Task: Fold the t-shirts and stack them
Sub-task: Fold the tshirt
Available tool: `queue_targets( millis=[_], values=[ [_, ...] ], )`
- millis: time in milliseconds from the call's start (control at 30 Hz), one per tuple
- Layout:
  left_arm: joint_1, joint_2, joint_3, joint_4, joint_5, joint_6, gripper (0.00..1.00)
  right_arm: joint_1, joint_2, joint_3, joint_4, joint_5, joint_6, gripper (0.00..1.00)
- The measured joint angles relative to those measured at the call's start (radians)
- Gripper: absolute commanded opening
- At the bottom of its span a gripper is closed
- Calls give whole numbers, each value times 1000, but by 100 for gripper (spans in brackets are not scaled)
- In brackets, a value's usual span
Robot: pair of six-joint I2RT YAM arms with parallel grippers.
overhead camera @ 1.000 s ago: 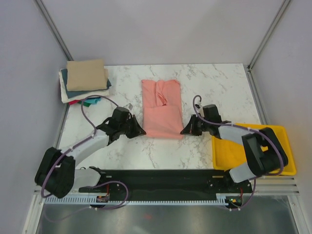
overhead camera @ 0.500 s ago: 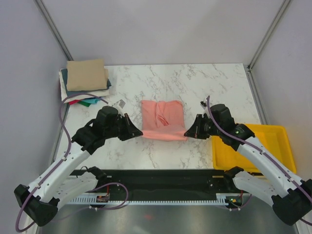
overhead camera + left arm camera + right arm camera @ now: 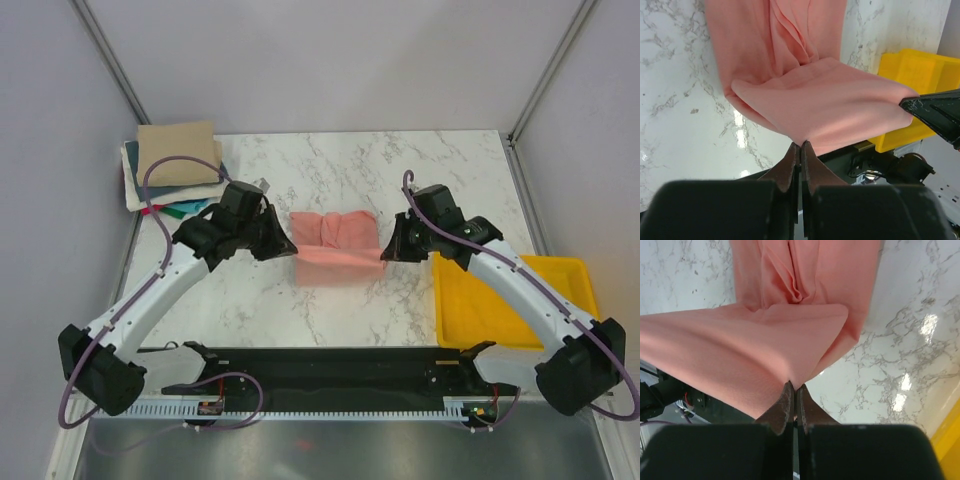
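The salmon-pink t-shirt lies mid-table, its near half lifted and doubled back over the far half. My left gripper is shut on the lifted hem's left corner; in the left wrist view the gripper pinches the pink cloth. My right gripper is shut on the right corner, and in the right wrist view the gripper holds the pink cloth. A stack of folded t-shirts, tan on top, sits at the far left corner.
A yellow plastic tray stands at the near right, close under my right arm. It also shows in the left wrist view, the tray beyond the shirt. Metal frame posts rise at the far corners. Marble tabletop lies beyond the shirt.
Both grippers have carried the shirt's near hem up and away from the near edge, folding the long shirt roughly in half. Both arms now reach further over the table.
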Motion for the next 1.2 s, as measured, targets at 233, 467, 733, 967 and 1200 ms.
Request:
queue_targets(
  millis=[233,467,733,967,1200],
  values=[
    [64,138,116,0,6,52,2,-52,163,134,6,5,-63,0],
    [148,289,251,1,37,119,2,-89,362,274,27,-32,-119,0],
    [216,610,451,8,63,192,2,-141,616,442,50,-63,-162,0],
    [246,872,644,7,93,223,2,-194,859,596,56,-110,-175,27],
    [300,1059,848,-26,138,230,47,-268,1043,837,41,-175,-177,64]
  ],
)
